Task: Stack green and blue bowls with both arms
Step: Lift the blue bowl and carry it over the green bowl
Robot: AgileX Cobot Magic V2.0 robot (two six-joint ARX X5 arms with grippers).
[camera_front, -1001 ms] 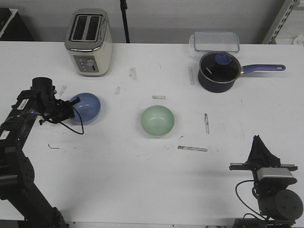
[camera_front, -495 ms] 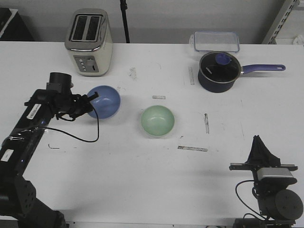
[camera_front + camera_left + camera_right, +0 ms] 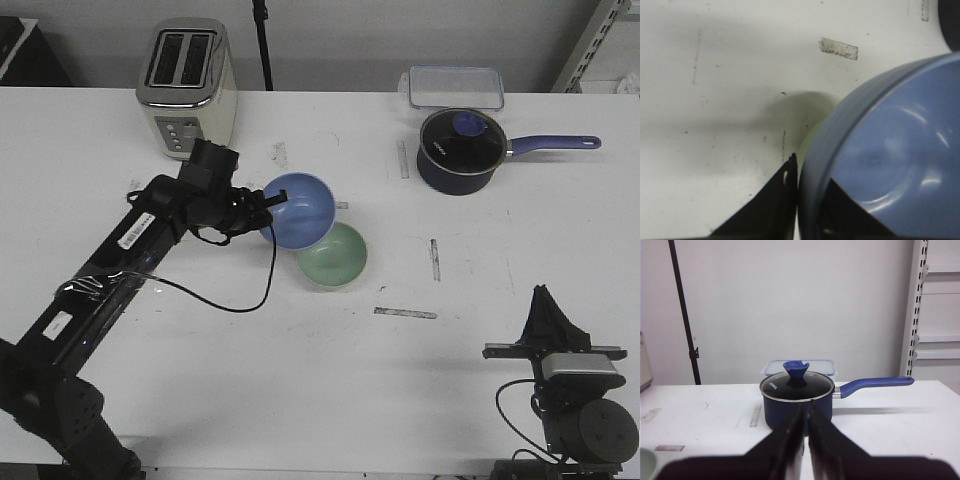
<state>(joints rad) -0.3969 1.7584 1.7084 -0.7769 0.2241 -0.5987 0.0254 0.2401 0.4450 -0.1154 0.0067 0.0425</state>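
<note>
The left gripper (image 3: pixel 262 203) pinches the rim of the blue bowl (image 3: pixel 300 209), one finger inside the bowl and one outside, as the left wrist view shows with the wall of the bowl (image 3: pixel 880 150) caught between the two black fingers (image 3: pixel 772 210). The blue bowl hangs tilted above the white table (image 3: pixel 300 380), its opening turned up and toward the camera, and it overlaps the far left edge of the green bowl (image 3: pixel 336 256) in the front view; whether the two bowls touch cannot be told. The green bowl sits upright on the table near the middle, and only a pale sliver of it (image 3: pixel 806 142) shows past the blue rim in the left wrist view. The right gripper (image 3: pixel 546 318) rests at the near right corner of the table, well apart from both bowls, its fingers (image 3: pixel 790 440) drawn together with just a thin slit between them and nothing in them. Farther back stand a toaster (image 3: pixel 187 88) on the left, and on the right a dark saucepan (image 3: pixel 460 150) with a glass lid and a purple handle, with a clear plastic container (image 3: pixel 455 86) just behind it.
</note>
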